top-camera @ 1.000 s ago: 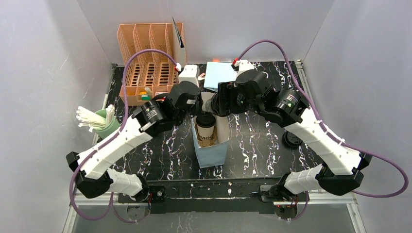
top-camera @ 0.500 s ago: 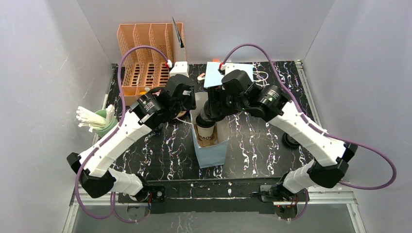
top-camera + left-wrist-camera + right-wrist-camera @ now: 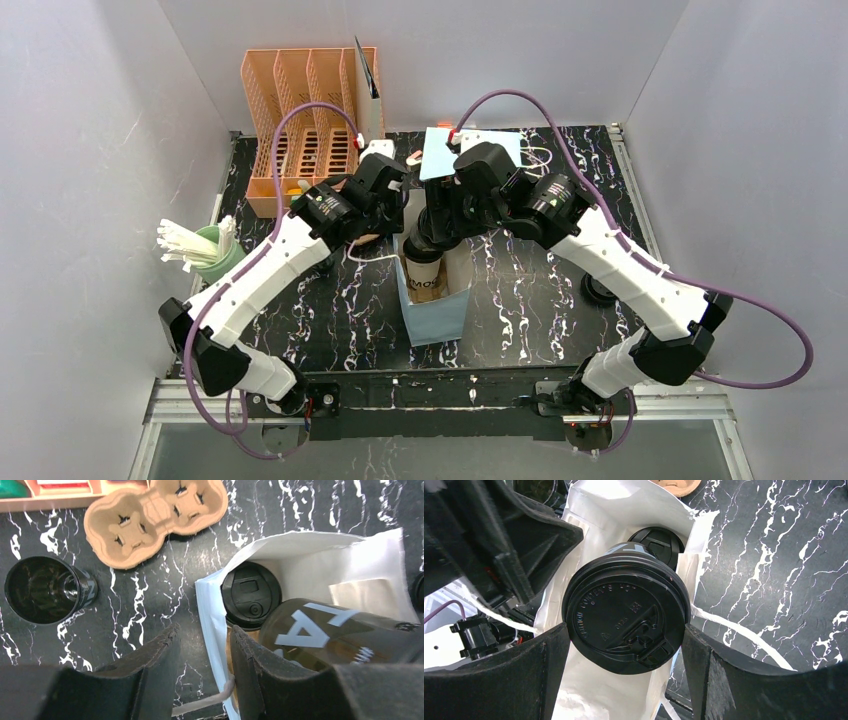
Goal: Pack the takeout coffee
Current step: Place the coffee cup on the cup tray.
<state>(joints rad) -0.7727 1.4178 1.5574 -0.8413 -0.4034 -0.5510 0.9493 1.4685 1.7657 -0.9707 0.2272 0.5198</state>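
The light-blue paper bag (image 3: 440, 312) stands open at mid-table. One lidded takeout coffee cup (image 3: 251, 595) stands inside it. My right gripper (image 3: 626, 630) is shut on a second lidded cup (image 3: 626, 612), holding it tilted in the bag's mouth (image 3: 320, 635). My left gripper (image 3: 204, 630) is open, its jaws straddling the bag's left wall (image 3: 212, 625) without pinching it; a white handle (image 3: 200, 707) runs below. A lidless dark cup (image 3: 47, 590) stands on the table to the left.
The brown pulp carrier (image 3: 150, 517) lies empty behind the bag. An orange organiser (image 3: 305, 120) stands at the back left, a green holder of white sticks (image 3: 205, 250) at the left edge. A loose black lid (image 3: 600, 290) lies on the right.
My left jaws have opened off the bag's edge, and that arm has shifted toward the back left. My right gripper has carried its cup left and down into the bag's mouth.
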